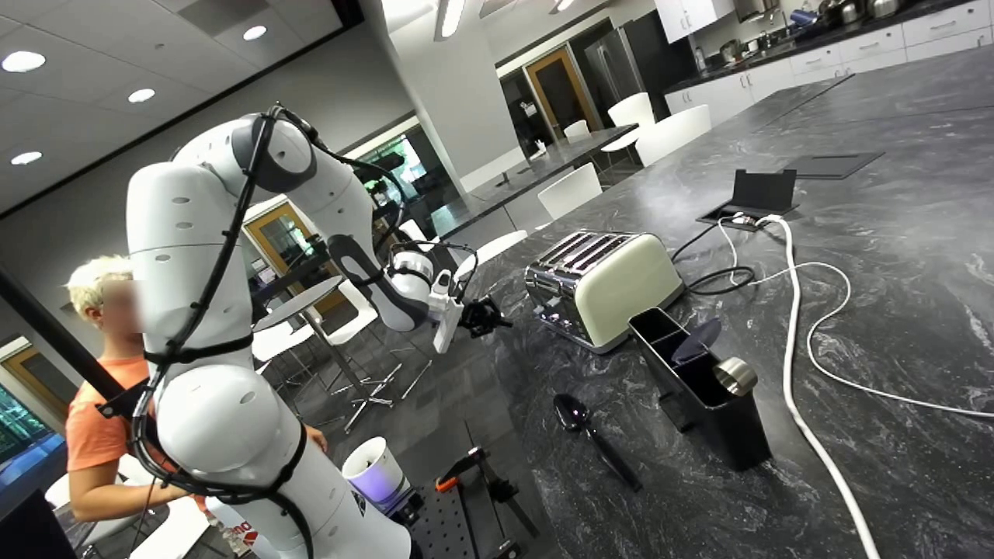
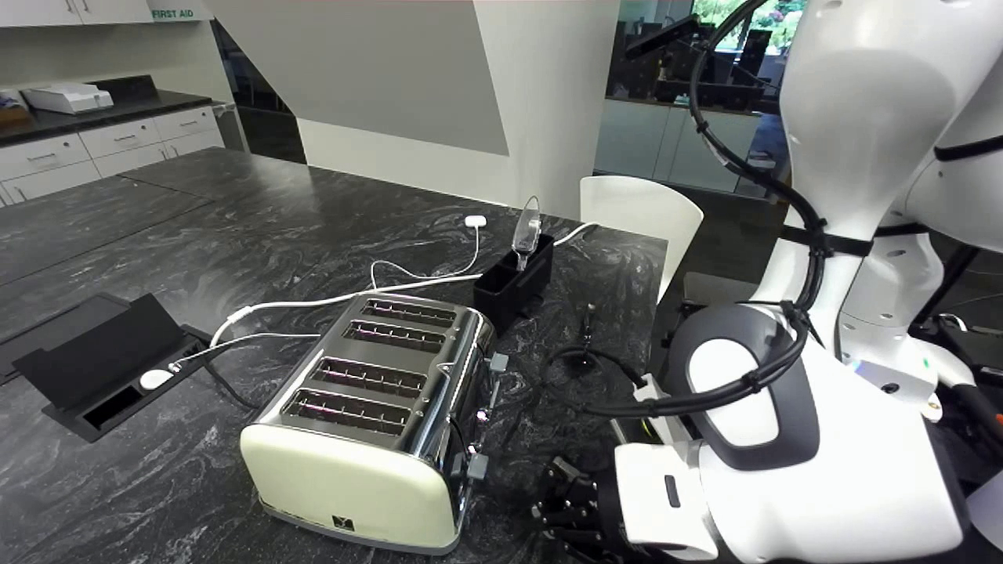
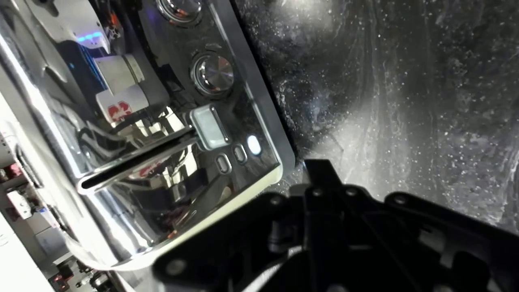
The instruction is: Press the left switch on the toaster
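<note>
The cream and metal toaster stands on the dark table in both exterior views (image 1: 633,283) (image 2: 353,482). Its shiny front faces the arm. In the wrist view the toaster (image 3: 134,227) fills the left. A pale grey lever (image 3: 209,127) sits at the table end of its visible slot, beside small oval buttons (image 3: 223,163), one lit white (image 3: 254,144). In an exterior view this near-end lever (image 2: 476,467) and the far-end lever (image 2: 498,362) stick out. My gripper (image 3: 318,166) is shut and empty beside the toaster's front corner, apart from the lever. It shows in both exterior views (image 1: 505,320) (image 2: 542,513).
A black utensil holder (image 1: 699,388) stands beside the toaster's far end from my gripper. A black spoon (image 1: 598,446) lies before it. White cables (image 1: 796,349) run to a pop-up outlet (image 1: 765,190). A person (image 1: 101,411) is behind the arm.
</note>
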Robot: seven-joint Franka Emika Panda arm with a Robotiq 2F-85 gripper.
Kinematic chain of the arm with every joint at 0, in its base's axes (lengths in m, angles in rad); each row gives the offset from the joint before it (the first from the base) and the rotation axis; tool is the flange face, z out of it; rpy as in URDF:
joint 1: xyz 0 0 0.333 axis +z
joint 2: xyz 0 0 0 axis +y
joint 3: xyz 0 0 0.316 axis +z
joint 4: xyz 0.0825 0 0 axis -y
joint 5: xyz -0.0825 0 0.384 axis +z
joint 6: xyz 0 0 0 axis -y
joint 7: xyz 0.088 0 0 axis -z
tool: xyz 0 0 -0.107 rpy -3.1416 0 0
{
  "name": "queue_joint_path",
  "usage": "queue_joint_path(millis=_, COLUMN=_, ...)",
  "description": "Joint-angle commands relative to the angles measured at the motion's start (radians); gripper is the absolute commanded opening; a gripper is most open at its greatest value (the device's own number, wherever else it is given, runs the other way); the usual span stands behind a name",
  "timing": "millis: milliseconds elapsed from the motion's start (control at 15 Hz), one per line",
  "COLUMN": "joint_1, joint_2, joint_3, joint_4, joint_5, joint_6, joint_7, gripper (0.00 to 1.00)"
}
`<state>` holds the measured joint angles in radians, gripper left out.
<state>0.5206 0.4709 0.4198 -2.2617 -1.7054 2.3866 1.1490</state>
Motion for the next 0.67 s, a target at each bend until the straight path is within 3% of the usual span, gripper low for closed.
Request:
queue_joint_path(millis=0, joint_1=0.009, joint_2=0.054, joint_3=0.009, joint_4=0.042, joint_5=-0.037, joint_6=-0.083, joint_7=0.052, gripper=0.0)
queue_joint_path(millis=600, joint_1=0.021, joint_2=0.128, joint_3=0.015, joint_4=0.085, joint_5=-0.063, joint_6=-0.245, joint_7=0.155, gripper=0.0)
